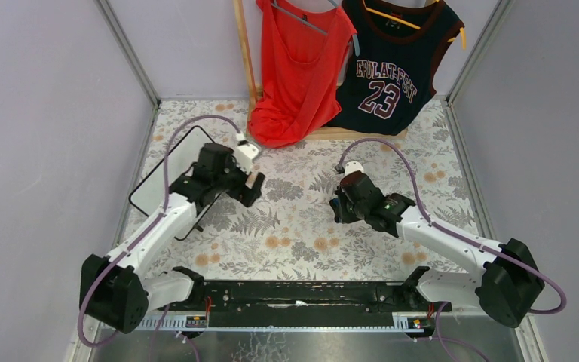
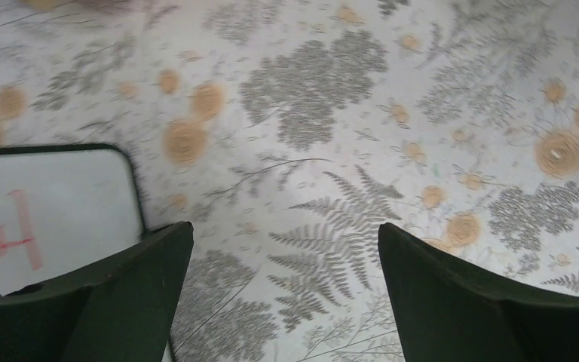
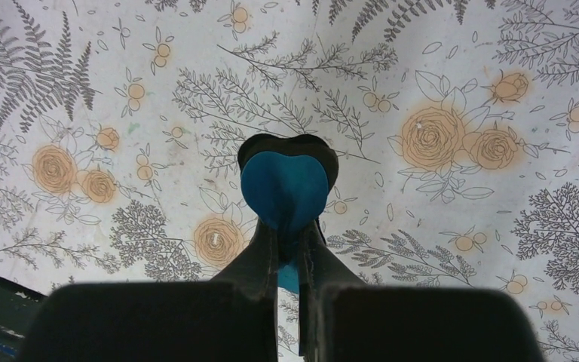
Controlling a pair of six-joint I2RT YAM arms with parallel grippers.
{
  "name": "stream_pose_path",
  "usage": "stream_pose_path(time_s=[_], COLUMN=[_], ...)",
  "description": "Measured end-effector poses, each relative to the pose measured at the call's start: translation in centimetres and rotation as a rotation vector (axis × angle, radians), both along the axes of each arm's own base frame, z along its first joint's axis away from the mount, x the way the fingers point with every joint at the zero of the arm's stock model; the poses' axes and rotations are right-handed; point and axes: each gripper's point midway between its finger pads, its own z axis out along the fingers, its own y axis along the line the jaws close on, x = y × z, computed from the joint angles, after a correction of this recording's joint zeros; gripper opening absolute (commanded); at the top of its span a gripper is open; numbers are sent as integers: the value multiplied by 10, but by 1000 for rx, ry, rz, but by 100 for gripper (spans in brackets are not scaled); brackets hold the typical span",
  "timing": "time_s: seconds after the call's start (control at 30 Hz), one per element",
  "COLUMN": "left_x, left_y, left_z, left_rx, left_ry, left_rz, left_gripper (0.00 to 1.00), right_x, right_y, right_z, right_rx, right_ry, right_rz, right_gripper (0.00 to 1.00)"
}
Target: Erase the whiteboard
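Observation:
The whiteboard (image 1: 167,172) lies at the table's left, white with a thin black frame, its near part under my left arm. In the left wrist view its rounded corner (image 2: 53,204) shows red handwritten marks (image 2: 15,240). My left gripper (image 1: 247,190) (image 2: 283,234) hangs open just right of the board, over bare floral cloth. My right gripper (image 1: 341,207) (image 3: 290,226) is at centre right, shut on a blue eraser (image 3: 284,188) with a dark backing. It holds the eraser above the cloth, well away from the board.
A floral tablecloth (image 1: 294,226) covers the table. At the back, a red shirt (image 1: 298,68) and a dark number 23 jersey (image 1: 392,72) hang on a wooden rack (image 1: 246,53). Grey walls close in on both sides.

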Motion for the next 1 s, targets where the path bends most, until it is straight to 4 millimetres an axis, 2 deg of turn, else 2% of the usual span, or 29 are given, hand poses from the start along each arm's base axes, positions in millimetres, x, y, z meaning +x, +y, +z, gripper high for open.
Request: stream_pose_path(time_s=[0.13,0.23,0.27,0.4,0.5,0.73,1.0], left_x=[20,34,38,45,44,33,19], left_y=[39,79,93,132,143,153,197], left_z=[21,33,38,58,72,99,102], left_rx=[-28,-41,-49,-69,-88,-122,-159], left_ry=[-49,-59,-60,-84,-101,-130,-107], left_rz=[129,243,280,361,366,349,434], left_gripper=[93,93,92,93,92,91,90], right_x=[-4,-4,-3,-5,-6,-4,-4], right_y=[-3,0,2,6,7,11,17], right_z=[-6,-8,-9,-15,-16,-14,-12], right_rx=[-4,2,5,16,22,35,59], right_ry=[8,12,13,25,31,23,19], right_rz=[5,13,17,33,41,51,75], right_gripper=[0,0,0,0,0,0,0])
